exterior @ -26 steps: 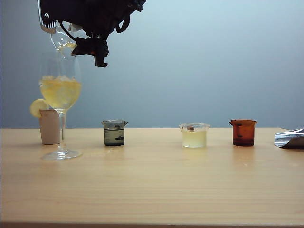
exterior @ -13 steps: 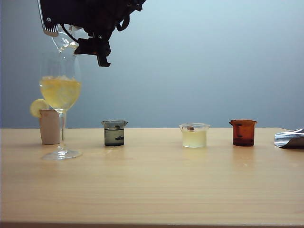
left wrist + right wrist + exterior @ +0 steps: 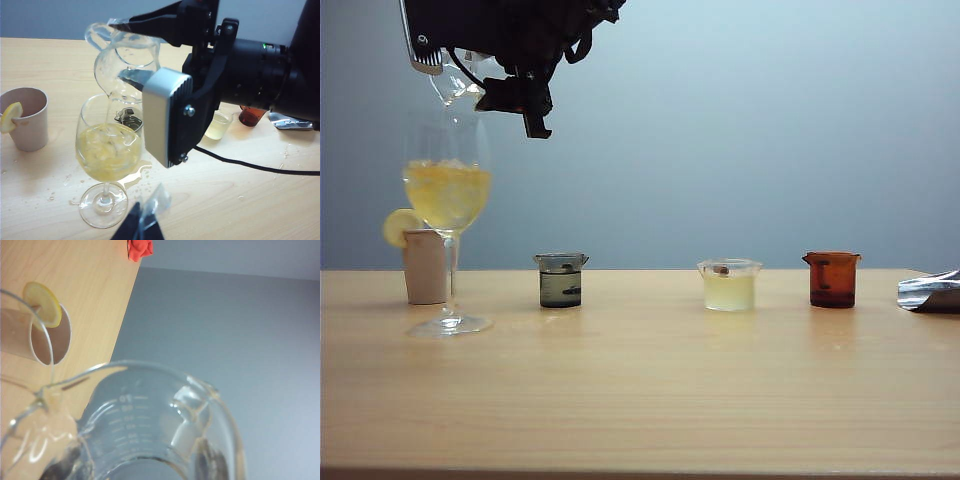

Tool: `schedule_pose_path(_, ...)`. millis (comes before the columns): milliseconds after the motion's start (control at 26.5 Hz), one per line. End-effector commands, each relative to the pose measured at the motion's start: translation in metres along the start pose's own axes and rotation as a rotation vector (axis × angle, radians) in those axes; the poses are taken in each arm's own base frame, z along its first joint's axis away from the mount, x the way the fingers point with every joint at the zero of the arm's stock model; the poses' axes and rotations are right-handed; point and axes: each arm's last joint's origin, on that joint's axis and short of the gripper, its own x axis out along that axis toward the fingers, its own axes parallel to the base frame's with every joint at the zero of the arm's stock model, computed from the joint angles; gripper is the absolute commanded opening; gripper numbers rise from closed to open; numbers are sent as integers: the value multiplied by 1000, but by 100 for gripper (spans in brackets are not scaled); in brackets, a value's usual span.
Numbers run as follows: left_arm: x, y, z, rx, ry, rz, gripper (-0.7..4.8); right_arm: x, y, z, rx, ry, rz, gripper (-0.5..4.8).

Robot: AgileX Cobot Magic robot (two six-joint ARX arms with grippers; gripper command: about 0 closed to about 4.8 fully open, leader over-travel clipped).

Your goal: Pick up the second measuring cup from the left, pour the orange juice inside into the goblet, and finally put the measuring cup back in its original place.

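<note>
— Two glass things sit very close here: the measuring cup [image 3: 127, 62], tipped on its side in the right gripper [image 3: 131, 50], and the goblet [image 3: 107, 160] right under its lip. What worries you?

— A knock. The cup's flared rim hangs just above the goblet's thin rim; if the arm swings away low, it could clip it, and a tall bowl on a slim stem and round foot tips easily.

— And the grip?

— Fingers closed on the cup's smooth clear wall, half wide. Wet glass may slip as it rolls upright.

— The orange juice [image 3: 446, 195]?

— Pale gold among ice cubes in the goblet; the cup looks drained. Drips may fall on the wooden table [image 3: 650, 390].

— Left gripper [image 3: 145, 222]?

— Hangs high above the table, holding nothing; I cannot tell its gap.
</note>
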Motion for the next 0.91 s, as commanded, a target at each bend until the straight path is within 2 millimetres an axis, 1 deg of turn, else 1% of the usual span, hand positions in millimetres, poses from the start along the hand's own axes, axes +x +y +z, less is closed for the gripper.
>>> schedule_pose_path(38, -2, -1, 3, 2, -15, -5, -5, -2, -8, 0, -3, 0, -44, -1)
schedule_pose_path(717, -2, -1, 3, 2, -15, -5, -5, -2, -8, 0, -20, 1, -44, -1)
schedule_pose_path(830, -2, -1, 3, 2, -15, -5, -5, -2, -8, 0, 15, -5, -44, -1)
schedule_pose_path(906, -2, -1, 3, 2, -15, -5, -5, -2, -8, 0, 77, -9, -44, -1)
